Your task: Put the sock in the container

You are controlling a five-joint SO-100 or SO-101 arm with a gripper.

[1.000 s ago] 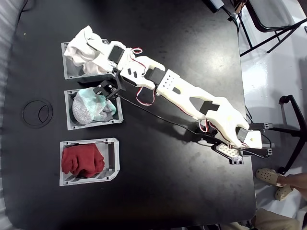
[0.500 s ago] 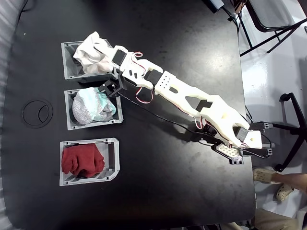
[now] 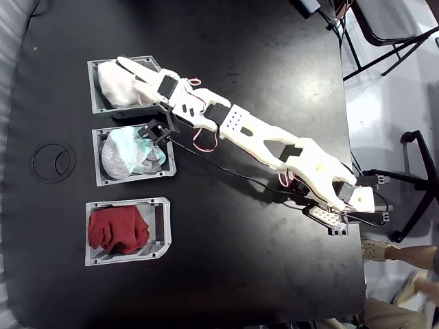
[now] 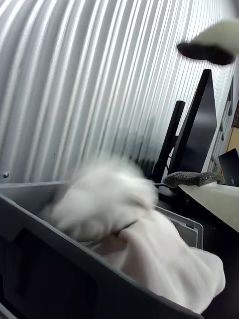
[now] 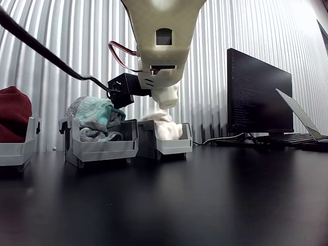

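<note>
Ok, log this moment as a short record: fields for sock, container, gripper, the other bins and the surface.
sock: white bundle, lying in the top bin in the fixed view, blurred in the wrist view
container: grey open-top bin, on the table
gripper: over the container, jaws apart, fingers beside the sock
other bins: teal-grey cloth bin; red cloth bin
surface: black table
</note>
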